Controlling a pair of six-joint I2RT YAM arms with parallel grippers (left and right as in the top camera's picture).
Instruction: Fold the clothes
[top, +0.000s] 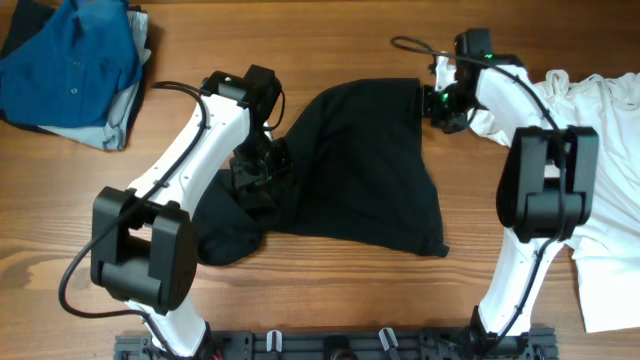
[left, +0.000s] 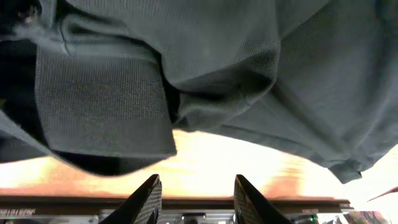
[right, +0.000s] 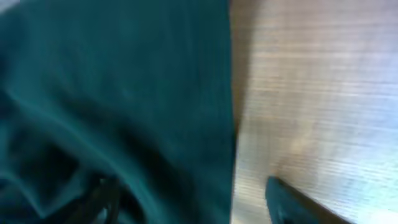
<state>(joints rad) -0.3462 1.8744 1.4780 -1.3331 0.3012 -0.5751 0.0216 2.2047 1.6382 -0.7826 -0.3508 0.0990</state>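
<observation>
The clothes, a black T-shirt (top: 350, 165), lie crumpled and partly doubled over in the middle of the wooden table. My left gripper (top: 252, 176) hovers over the shirt's left part. In the left wrist view its fingers (left: 151, 193) stand apart with only bare wood between them, and the dark fabric (left: 249, 68) lies just ahead. My right gripper (top: 438, 106) is at the shirt's far right corner. Its view is blurred: the fingers are wide apart, one (right: 292, 200) over bare wood, the other dim over the cloth (right: 124, 93). Neither gripper pinches anything.
A blue buttoned shirt (top: 70, 60) lies on a folded pile at the far left corner. A white T-shirt (top: 605, 190) is spread along the right edge, under the right arm. A black rail (top: 330, 345) runs along the front edge.
</observation>
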